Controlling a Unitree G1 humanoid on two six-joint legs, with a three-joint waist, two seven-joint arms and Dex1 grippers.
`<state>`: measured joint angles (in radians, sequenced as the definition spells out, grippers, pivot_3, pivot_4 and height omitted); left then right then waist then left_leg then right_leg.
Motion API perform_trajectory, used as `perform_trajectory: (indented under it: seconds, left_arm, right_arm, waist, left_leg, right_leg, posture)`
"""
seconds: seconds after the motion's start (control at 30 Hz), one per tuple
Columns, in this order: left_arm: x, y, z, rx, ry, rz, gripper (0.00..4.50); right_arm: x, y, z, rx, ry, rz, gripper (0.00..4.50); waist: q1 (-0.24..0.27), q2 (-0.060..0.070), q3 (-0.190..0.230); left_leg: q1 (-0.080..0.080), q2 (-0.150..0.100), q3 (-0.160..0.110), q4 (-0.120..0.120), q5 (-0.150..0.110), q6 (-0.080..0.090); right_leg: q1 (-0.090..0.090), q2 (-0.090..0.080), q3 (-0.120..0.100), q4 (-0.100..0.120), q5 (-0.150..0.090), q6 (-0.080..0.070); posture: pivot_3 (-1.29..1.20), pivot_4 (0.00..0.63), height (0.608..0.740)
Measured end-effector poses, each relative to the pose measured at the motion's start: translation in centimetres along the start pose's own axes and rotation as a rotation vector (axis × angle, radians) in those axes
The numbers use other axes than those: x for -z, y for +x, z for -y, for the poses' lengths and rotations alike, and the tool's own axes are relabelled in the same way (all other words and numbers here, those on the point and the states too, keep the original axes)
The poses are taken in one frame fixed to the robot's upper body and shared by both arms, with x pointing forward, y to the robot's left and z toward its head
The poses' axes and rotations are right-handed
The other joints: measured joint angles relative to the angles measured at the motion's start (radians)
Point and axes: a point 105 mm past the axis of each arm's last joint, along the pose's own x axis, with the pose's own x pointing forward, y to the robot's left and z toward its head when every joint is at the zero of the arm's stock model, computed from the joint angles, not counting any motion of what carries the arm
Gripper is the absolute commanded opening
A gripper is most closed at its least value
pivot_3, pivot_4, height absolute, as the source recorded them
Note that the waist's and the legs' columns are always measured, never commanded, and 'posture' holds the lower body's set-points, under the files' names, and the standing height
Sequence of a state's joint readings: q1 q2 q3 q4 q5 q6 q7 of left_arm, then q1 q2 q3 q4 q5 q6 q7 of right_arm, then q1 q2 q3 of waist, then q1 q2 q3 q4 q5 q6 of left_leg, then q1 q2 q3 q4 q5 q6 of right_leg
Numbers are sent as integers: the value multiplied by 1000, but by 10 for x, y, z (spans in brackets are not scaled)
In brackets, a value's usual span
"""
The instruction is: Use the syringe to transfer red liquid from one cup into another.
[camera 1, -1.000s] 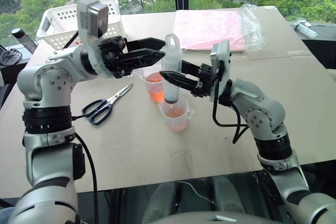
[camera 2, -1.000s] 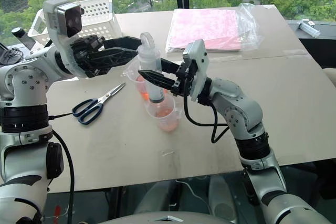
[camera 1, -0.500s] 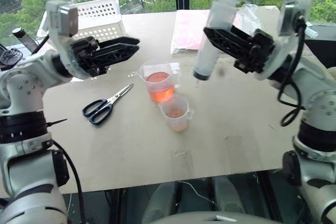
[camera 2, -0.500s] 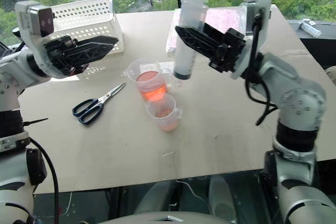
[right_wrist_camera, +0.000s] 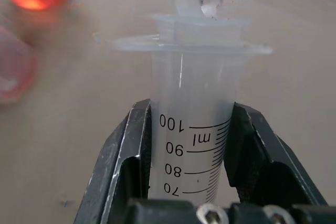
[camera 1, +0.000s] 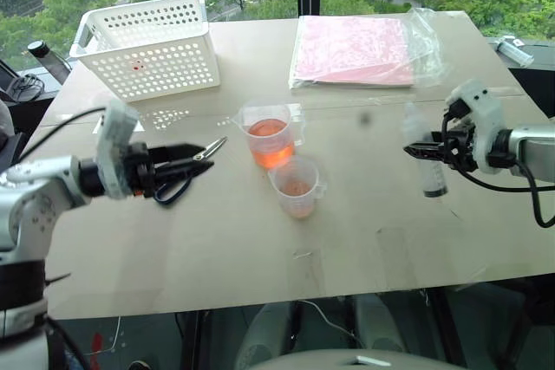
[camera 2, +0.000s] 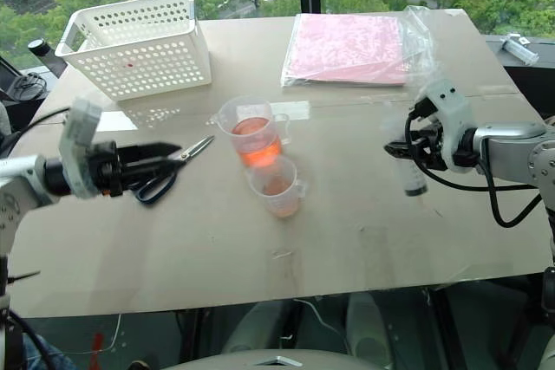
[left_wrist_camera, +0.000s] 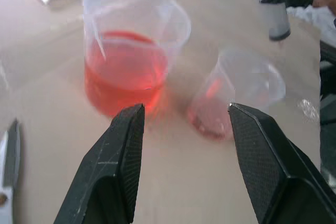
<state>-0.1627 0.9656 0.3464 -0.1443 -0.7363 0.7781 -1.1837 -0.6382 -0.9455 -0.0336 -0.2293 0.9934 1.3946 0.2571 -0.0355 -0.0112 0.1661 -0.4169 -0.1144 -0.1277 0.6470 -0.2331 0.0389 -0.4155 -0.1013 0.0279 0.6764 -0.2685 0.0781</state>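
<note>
right hand (right_wrist_camera: 186, 129) clamped on the syringe (camera 1: 431, 166), off to the right of the cups

the left hand (left_wrist_camera: 184, 156) is released and empty, low near the scissors (camera 1: 178, 181). the larger cup (camera 1: 270, 132) with red liquid (camera 1: 270, 140) and the smaller cup (camera 1: 297, 186), tinted red at the bottom, stand close together mid-tabletop (camera 1: 260, 249). transfer looks made; next, likely laying the syringe down gently. a white basket (camera 1: 152, 45) and pink packet (camera 1: 355, 39) sit by a window over trees.

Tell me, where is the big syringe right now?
The syringe is on the robot's right side, gripped in the right claw above the table, well to the right of the two cups and in front of the pink packet.
</note>
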Motion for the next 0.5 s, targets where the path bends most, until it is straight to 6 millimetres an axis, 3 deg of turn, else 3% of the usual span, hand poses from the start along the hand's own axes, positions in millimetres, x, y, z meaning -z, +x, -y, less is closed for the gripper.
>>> perform_trajectory:
  seconds: [0.07, 0.17, 0.3, 0.4, 0.5]
  left_arm:
    - [16, 5, 5, -11, 10, -34, 2531]
    - [33, 18, 7, -26, 45, -77, 2570]
    - [32, 33, 4, -63, 77, -22, 2570]
    - [28, 40, 5, -81, 93, 10, 2570]
    - [32, 40, 14, -84, 100, 0, 2570]
  right_arm:
    - [10, 8, 5, 27, 25, -39, 1476]
    - [14, 22, 6, 42, 53, -34, 3145]
    - [5, 31, 5, 39, 47, 44, 4480]
    - [-5, 23, 7, 26, 17, 153, 4480]
    - [2, 5, 3, -35, -27, 263, 4480]
  waist:
    - [3, 0, 0]
    - [5, 0, 0]
    - [13, 0, 0]
    - [23, 0, 0]
    - [30, 0, 0]
  left_leg:
    - [0, 0, 0, 0, 0, 0]
    - [0, 0, 0, 0, 0, 0]
    - [1, 0, 0, 0, 0, 0]
    - [0, 0, 0, 0, -1, 1]
    - [0, 0, -2, 0, -1, 1]
  right_leg:
    - [0, 0, 0, -1, 0, 0]
    - [0, 0, 0, 0, 0, 0]
    - [1, 0, -1, 1, 0, 0]
    - [1, 0, -1, 0, 0, 0]
    - [3, 0, -4, -4, 0, 0]
  posture:
    - [0, 150, 740]
    - [0, 150, 740]
    - [0, 150, 740]
    - [0, 150, 740]
    - [0, 150, 740]
